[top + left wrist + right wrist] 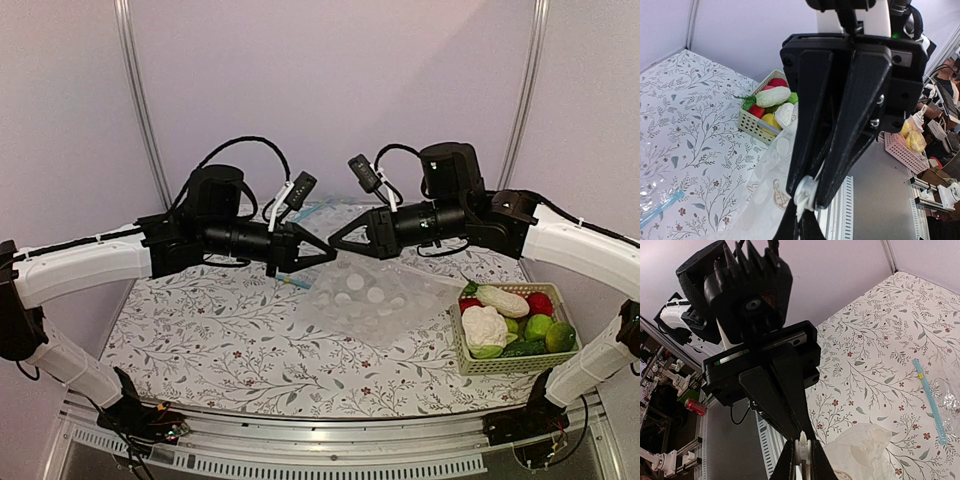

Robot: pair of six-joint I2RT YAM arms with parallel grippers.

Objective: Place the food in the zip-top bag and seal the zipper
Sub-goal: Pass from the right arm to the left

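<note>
Left gripper [322,256]: your fingers are pinched together on the zip-top bag's [375,295] edge, over mid-table.
Right gripper [342,246]: clamped on that same edge, tip to tip with the left.
Bag: sags from the pinch toward the basket [462,340], ending just beside it.
Food [484,325]: all in the basket, by the table's [200,340] right front edge.

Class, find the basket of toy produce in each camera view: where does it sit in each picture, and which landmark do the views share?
Top external: the basket sits at lower right.
Left wrist: left of centre, in the upper half of the picture.
Right wrist: not in it.
Shared landmark: the dotted bag, which shows in all three views.
</note>
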